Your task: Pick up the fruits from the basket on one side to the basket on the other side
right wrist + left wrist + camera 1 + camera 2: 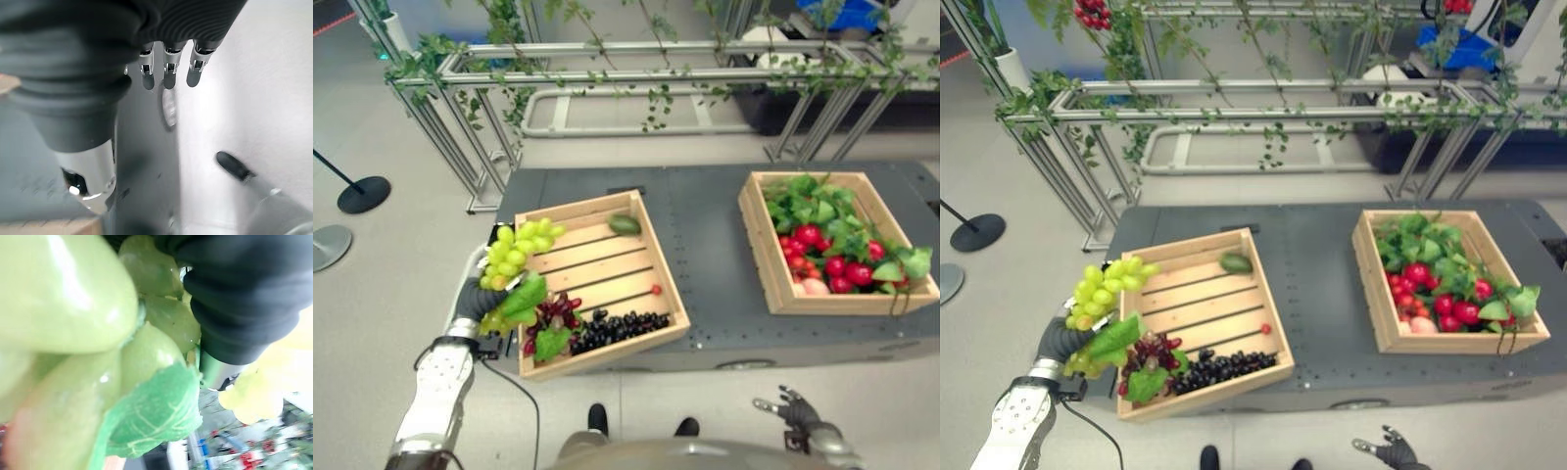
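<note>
The left hand [470,299] is clasped round a bunch of pale green grapes with a green leaf [514,264], holding it raised at the outer left edge of the light wooden slatted crate [607,257] on the left of the dark grey metal surface [705,225]. In the left wrist view the green grapes [73,333] press right against the hand's dark cover. Inside that left crate lie a cluster of dark red grapes with a green leaf [551,318], a bunch of small black grapes [617,328] along the near wall, a small red berry [656,290] and a dark green oval fruit [625,224] in the far corner. The second light wooden crate [759,250] stands well apart on the right of the surface, holding red round fruits [822,259] among green leaves [813,206]. The right hand [793,406] hangs low below the surface's near edge, its fingers [168,73] spread wide and holding nothing.
</note>
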Motion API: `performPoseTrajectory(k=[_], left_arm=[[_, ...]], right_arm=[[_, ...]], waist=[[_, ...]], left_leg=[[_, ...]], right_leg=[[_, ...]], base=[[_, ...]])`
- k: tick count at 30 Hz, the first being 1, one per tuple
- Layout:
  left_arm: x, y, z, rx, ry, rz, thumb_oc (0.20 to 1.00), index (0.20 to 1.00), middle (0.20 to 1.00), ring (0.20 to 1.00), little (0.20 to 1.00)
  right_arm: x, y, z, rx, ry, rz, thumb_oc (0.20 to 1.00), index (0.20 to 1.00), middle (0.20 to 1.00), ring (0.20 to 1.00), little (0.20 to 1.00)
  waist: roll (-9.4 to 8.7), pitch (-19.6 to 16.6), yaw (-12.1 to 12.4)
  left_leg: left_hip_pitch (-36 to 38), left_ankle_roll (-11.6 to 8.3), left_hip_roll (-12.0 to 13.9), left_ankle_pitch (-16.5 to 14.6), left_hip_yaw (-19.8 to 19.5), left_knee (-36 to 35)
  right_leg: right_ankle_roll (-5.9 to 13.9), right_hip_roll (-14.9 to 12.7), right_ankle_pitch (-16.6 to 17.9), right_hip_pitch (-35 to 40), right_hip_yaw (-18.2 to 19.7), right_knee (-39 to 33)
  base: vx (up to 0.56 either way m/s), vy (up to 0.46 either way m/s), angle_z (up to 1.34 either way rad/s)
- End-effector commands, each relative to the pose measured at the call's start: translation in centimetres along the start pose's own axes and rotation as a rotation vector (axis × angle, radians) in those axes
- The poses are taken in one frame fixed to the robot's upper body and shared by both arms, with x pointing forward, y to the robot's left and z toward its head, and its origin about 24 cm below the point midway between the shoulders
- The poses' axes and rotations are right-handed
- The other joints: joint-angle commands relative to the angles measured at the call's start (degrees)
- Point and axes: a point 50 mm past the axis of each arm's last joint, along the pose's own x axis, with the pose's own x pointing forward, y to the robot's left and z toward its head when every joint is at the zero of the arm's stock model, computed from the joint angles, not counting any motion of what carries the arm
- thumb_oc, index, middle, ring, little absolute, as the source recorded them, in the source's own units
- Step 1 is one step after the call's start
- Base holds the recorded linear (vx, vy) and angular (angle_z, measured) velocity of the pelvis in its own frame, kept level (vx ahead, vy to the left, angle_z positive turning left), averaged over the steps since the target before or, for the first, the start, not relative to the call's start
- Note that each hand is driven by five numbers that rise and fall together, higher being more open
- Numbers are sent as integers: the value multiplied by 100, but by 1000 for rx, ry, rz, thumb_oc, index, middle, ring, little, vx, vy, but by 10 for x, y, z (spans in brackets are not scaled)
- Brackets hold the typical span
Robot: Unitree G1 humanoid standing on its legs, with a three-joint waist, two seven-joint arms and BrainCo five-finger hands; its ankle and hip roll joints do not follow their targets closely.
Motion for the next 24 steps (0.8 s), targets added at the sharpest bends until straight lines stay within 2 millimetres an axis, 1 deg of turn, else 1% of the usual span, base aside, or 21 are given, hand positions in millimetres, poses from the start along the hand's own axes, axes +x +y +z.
performPoseTrajectory(k=[1,2,3,4,5,6,7,8,9,10,11,12,13,14,16,17,18,21,23,24], left_arm=[[5,15,57,-23,-313,4,200,200,200,200,200],[5,15,61,-28,-330,-14,200,200,200,200,200],[5,15,61,-28,-330,-14,200,200,200,200,200],[5,15,67,-36,-355,-52,200,200,200,200,200],[5,14,70,-43,-370,-73,200,200,200,200,200],[5,14,70,-46,-370,-75,200,200,200,200,200],[6,12,75,-93,-393,-115,200,200,200,200,200],[7,10,77,-103,-402,-140,200,200,200,200,200],[7,10,77,-105,-402,-140,200,200,200,200,200],[9,6,88,-98,-440,-198,200,200,200,200,200],[9,6,88,-99,-442,-197,200,200,200,200,200],[13,4,96,-93,-471,-234,200,200,200,200,200],[15,2,101,-95,-486,-256,200,200,200,200,200],[18,0,102,-98,-491,-270,200,200,200,200,200],[26,-6,112,-86,-519,-316,200,200,200,200,200],[28,-9,114,-94,-530,-326,200,200,200,200,200],[30,-11,118,-98,-543,-337,200,200,200,200,200],[36,-15,125,-100,-570,-346,200,200,200,200,200],[38,-19,127,-110,-580,-355,200,200,200,200,200],[38,-20,127,-111,-582,-355,200,200,200,200,200]], right_arm=[[1,-8,51,-19,-216,98,1000,1000,1000,1000,1000],[-3,-17,71,-27,-292,100,1000,1000,1000,1000,1000],[-3,-17,71,-27,-291,100,1000,1000,1000,1000,1000],[-14,-38,112,3,-447,121,1000,1000,1000,1000,1000],[-19,-45,128,36,-511,128,1000,1000,1000,1000,1000],[-19,-46,128,38,-511,128,1000,1000,1000,1000,1000],[-35,-56,175,16,-661,188,1000,1000,1000,1000,1000],[-41,-60,188,-3,-695,210,1000,1000,1000,1000,1000],[-41,-60,189,-3,-695,210,1000,1000,1000,1000,1000],[-63,-60,234,-44,-836,278,1000,1000,1000,1000,1000],[-63,-60,235,-44,-837,279,1000,1000,1000,1000,1000],[-77,-49,261,-67,-924,357,1000,1000,1000,1000,1000],[-87,-40,277,-106,-971,415,1000,1000,1000,1000,1000],[-92,-36,286,-137,-993,423,1000,1000,1000,1000,1000],[-104,-17,315,-237,-1050,481,1000,1000,1000,1000,1000],[-107,-10,322,-242,-1063,501,1000,1000,1000,1000,1000],[-112,0,332,-267,-1092,536,1000,1000,1000,1000,1000],[-119,17,347,-289,-1131,570,1000,1000,1000,1000,1000],[-123,27,352,-301,-1151,595,1000,1000,1000,1000,1000],[-123,32,351,-303,-1150,614,1000,1000,1000,1000,1000]], waist=[[-270,-330,135],[-268,-362,140],[-265,-361,141],[-284,-443,149],[-294,-485,152],[-285,-480,158],[-316,-581,191],[-319,-610,201],[-310,-605,198],[-337,-691,237],[-330,-679,233],[-347,-744,268],[-350,-783,266],[-358,-812,272],[-368,-883,305],[-366,-899,309],[-368,-924,329],[-362,-963,333],[-347,-972,323],[-334,-977,311]], left_leg=[[-2,-138,-8,-317,193,272],[34,-137,-13,-322,184,269],[36,-137,-13,-322,184,268],[75,-136,-34,-333,188,257],[91,-133,-47,-339,191,251],[95,-132,-48,-339,192,250],[134,-120,-79,-349,192,241],[150,-116,-85,-353,189,240],[151,-116,-85,-354,188,240],[171,-118,-104,-356,188,242],[172,-117,-105,-356,189,241],[183,-119,-118,-350,172,247],[193,-124,-120,-341,172,238],[205,-125,-124,-337,165,234],[224,-123,-143,-327,151,228],[237,-122,-146,-324,144,220],[245,-119,-153,-322,139,222],[263,-113,-162,-325,141,232],[289,-104,-171,-317,149,217],[300,-103,-173,-312,151,211]], right_leg=[[616,-440,-169,52,-16,72],[623,-454,-175,100,-32,74],[624,-454,-175,102,-32,74],[640,-478,-179,158,-41,77],[651,-488,-175,177,-49,77],[653,-489,-174,180,-48,77],[662,-517,-166,218,-63,78],[661,-524,-169,239,-71,80],[661,-524,-170,240,-71,80],[669,-537,-154,267,-83,84],[670,-538,-153,268,-82,85],[670,-554,-147,296,-97,87],[671,-564,-147,318,-114,87],[676,-571,-142,337,-130,87],[685,-586,-124,365,-150,83],[688,-598,-120,381,-158,81],[691,-605,-112,391,-155,81],[686,-610,-98,410,-134,84],[684,-613,-98,440,-126,84],[681,-618,-98,454,-131,85]], base=[[26,31,17],[18,21,9],[10,45,7],[-1,51,4],[-1,52,2],[-7,44,1],[-2,35,2],[-2,34,3],[0,0,0],[0,0,0],[-16,35,3],[-16,27,3],[-19,30,3],[-13,21,5],[-11,12,5],[0,0,0],[0,0,0],[-1,4,3],[1,2,2],[0,0,0]])
